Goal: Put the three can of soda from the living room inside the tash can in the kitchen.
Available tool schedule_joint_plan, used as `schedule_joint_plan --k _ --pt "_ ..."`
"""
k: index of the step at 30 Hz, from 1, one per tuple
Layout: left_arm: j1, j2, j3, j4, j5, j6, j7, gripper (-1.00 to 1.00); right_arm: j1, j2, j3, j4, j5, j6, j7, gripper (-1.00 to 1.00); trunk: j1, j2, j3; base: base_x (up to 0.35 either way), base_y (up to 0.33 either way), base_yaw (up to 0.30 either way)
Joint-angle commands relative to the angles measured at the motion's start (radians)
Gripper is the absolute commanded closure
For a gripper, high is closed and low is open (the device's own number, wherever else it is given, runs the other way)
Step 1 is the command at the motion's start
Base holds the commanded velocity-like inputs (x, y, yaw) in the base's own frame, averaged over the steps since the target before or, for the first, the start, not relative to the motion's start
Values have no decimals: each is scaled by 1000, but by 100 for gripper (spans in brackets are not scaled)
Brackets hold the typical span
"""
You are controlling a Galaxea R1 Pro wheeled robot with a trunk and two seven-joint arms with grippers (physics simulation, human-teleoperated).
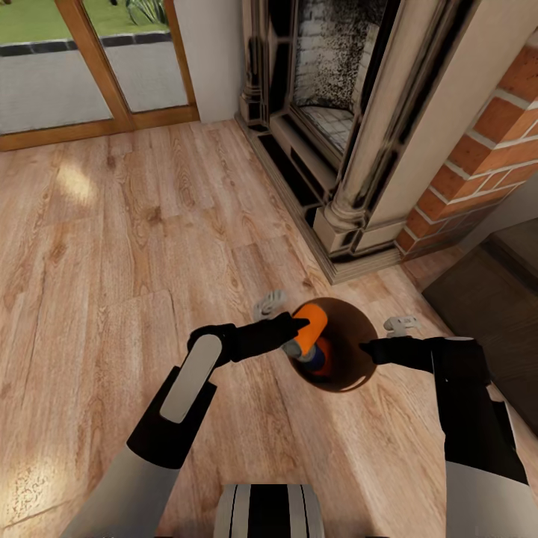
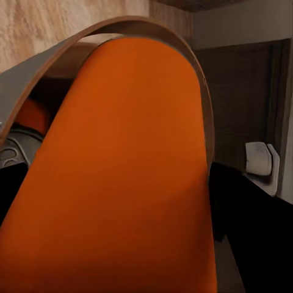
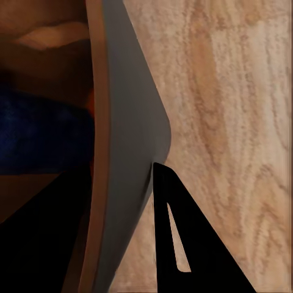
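1. Jaws first, head view: left gripper [image 1: 299, 329] sits at the rim of the trash can [image 1: 366, 370], closed on an orange can [image 1: 310, 329] that tilts over the opening. Right gripper [image 1: 368, 349] meets the opposite rim, one finger each side of the wall. The bin stands on the wood floor [image 1: 112, 246], near the brick fireplace [image 1: 351, 149], so this is the living room, not the kitchen.
2. Same view: a dark blue can [image 1: 320, 360] lies inside the bin, under the orange one.
3. Left wrist view: orange can [image 2: 134, 183] up close, the rim [image 2: 201, 110] arching behind it. A second patch of orange [image 2: 30, 116] shows inside the bin, possibly another can.
4. Right wrist view: jaws closed over the bin wall [image 3: 128, 122]; blue can [image 3: 36, 134] inside.
5. Progress, as judged: at least one can is binned, one is going in, and the bin seems not yet carried to the kitchen.
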Motion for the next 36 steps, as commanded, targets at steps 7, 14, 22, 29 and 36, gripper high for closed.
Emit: schedule_joint_plan --k 7,14,22,29,36 --pt "0 0 0 24 -20 2 3 100 -1 6 1 0 -63 22 5 100 0 0 0 0 0 0" --pt "0 0 0 35 -21 -52 3 100 -7 6 1 0 -63 43 40 100 0 0 0 0 0 0" --pt "-5 0 -1 12 29 -55 3 100 -8 5 1 0 -63 43 43 100 0 0 0 0 0 0" --pt "-22 0 -5 -37 68 -39 53 100 -8 2 1 0 -63 43 43 100 0 0 0 0 0 0" --pt "-24 0 -29 -64 102 -11 139 100 -8 2 1 0 -63 43 43 100 0 0 0 0 0 0"
